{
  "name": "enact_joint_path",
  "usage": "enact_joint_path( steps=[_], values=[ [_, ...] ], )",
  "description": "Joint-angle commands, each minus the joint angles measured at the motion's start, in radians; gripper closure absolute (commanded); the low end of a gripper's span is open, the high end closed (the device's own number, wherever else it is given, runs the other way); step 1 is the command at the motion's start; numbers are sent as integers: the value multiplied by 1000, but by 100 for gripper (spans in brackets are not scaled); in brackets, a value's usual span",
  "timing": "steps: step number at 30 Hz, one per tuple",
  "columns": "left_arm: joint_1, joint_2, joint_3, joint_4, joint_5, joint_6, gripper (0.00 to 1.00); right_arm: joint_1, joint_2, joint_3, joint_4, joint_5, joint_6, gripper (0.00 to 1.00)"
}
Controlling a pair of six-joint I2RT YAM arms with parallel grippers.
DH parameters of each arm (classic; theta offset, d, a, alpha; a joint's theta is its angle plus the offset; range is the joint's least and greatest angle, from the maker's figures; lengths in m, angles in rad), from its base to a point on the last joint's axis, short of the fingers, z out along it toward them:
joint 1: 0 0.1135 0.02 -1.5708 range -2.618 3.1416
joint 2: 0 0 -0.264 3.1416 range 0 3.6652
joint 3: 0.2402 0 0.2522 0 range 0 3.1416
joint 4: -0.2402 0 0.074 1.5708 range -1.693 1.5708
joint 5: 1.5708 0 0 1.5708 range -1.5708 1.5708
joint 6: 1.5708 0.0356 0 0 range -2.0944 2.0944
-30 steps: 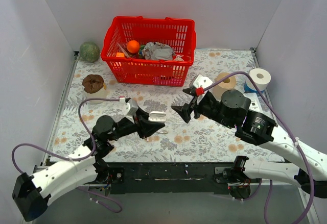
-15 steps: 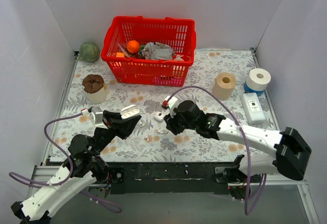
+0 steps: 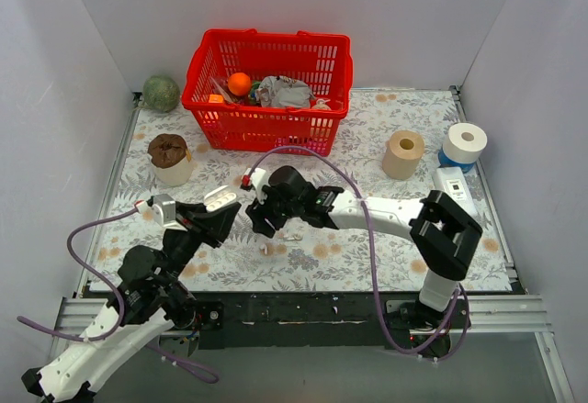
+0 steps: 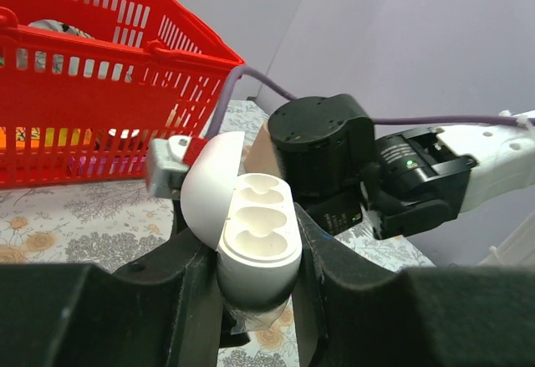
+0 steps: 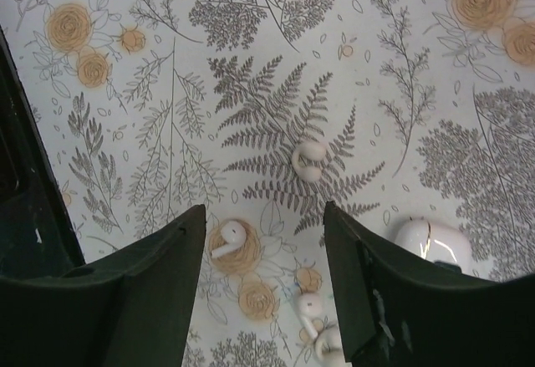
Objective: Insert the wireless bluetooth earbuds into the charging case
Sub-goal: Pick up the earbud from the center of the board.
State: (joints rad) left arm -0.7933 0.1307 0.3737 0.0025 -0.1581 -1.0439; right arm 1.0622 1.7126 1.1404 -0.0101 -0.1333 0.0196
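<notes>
The step in hand looks like the pick-up of an earbud, with the charging case already presented for it. The left pincer (image 4: 255,279) is clamped on the lower half of the charging case (image 4: 257,237), which it holds off the surface in front of the red basket (image 3: 276,32), toward the arm bases. The lid (image 4: 207,185) is swung open and the moulded sockets show bare.

The right pincer (image 5: 263,216) hangs just beside the case, also on the near side of the basket. Its fingers point down at the floral surface (image 3: 367,247), stand apart and hold nothing.

Seen from the right wrist, the wireless bluetooth earbuds lie loose on that surface below it.
- One earbud (image 5: 227,240) rests on a yellow flower, close against the inside of the finger on the left of that view, rather than centred in the gap.
- A second earbud (image 5: 309,160) lies beyond the fingertips on a fern print.
- A third earbud (image 5: 308,307) lies back toward the wrist.

A larger white oval case (image 5: 430,240) sits outside the other finger.

Next, I judge, the right pincer has to move ahead so the earbud on the fern print sits midway between the fingers. It then has to go down to the surface and close gently. The bud is tiny and glossy, so an off-centre squeeze would likely flick it away. After that comes a lift, and turning the stem to line up with a socket in the held case.
</notes>
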Motion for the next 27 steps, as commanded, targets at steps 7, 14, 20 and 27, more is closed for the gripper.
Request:
enact_joint_path(
  steps=[7, 14, 20, 27],
  values=[
    [5, -49, 67, -90, -57, 25, 100, 8, 182, 170, 44, -94, -7, 44],
    [5, -80, 70, -117, -66, 28, 100, 8, 235, 209, 18, -89, 17, 52],
    [5, -85, 68, -128, -61, 25, 100, 9, 257, 213, 12, -58, 22, 54],
    [5, -88, 54, -128, -60, 13, 100, 8, 282, 219, -31, -35, 17, 54]
  ],
)
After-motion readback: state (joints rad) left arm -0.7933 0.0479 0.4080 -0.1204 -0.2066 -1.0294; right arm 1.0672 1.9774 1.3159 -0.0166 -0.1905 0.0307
